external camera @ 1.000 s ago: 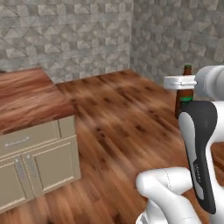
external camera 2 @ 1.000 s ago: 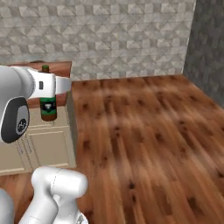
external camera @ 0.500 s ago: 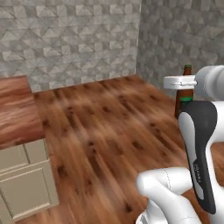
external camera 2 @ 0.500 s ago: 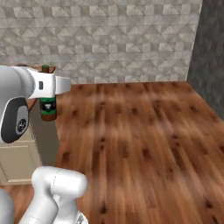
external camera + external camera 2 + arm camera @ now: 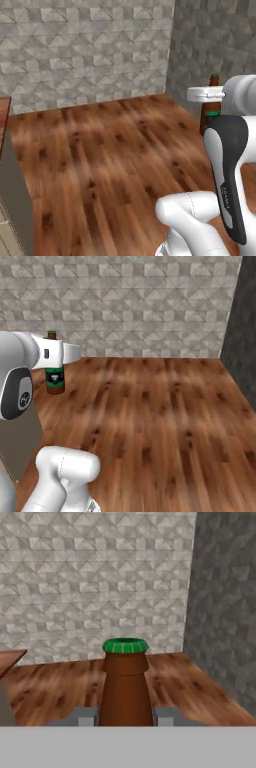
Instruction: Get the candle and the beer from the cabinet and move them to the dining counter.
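Wood floor (image 5: 110, 150); one beer (image 5: 125, 687) in pincer (image 5: 125, 716)

Flat, even rendered light, no hard shadows or glare; the wood floor (image 5: 110, 160) looks smeared, the right wall (image 5: 225, 612) darker.

The small dark brown glass beer bottle (image 5: 125, 687) looks smooth and matt, its green cap (image 5: 125, 645) ridged. The reddish-brown wood-grain floor (image 5: 160, 416) has a slight sheen. The grey stone-tile wall (image 5: 85, 50) appears rough.
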Available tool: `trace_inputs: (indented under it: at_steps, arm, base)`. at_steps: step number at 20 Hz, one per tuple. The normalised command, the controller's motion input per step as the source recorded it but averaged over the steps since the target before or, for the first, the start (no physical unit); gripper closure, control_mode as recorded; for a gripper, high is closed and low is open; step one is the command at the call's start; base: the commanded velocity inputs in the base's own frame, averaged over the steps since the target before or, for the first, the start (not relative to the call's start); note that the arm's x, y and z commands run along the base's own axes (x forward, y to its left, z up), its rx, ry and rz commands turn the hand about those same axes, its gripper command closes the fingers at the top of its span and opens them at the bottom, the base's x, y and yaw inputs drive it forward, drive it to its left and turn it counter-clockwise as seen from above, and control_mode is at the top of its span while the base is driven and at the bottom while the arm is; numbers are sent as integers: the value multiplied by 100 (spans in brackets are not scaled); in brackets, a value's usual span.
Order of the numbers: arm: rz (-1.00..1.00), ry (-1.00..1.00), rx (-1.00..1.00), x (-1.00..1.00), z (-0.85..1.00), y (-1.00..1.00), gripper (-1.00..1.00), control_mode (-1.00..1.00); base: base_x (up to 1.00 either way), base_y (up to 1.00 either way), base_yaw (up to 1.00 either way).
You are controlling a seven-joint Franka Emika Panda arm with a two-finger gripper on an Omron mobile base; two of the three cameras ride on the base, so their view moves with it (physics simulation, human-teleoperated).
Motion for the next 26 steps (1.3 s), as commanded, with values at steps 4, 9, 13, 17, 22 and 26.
trace_inputs:
  at_steps: [4, 9, 13, 17, 22, 26]
  arm:
    - [0, 0, 0, 0, 0, 0, 100, 100]
    - [0, 0, 0, 0, 0, 0, 100, 100]
    - [0, 0, 0, 0, 0, 0, 100, 100]
    - [0, 0, 0, 0, 0, 0, 100, 100]
    - [0, 0, 0, 0, 0, 0, 100, 100]
    - [0, 0, 0, 0, 0, 0, 100, 100]
  base:
    - [100, -88, 34]
    - [100, -69, 45]
    - [100, -60, 51]
    - [100, -60, 51]
    - [100, -62, 50]
    - [100, -67, 47]
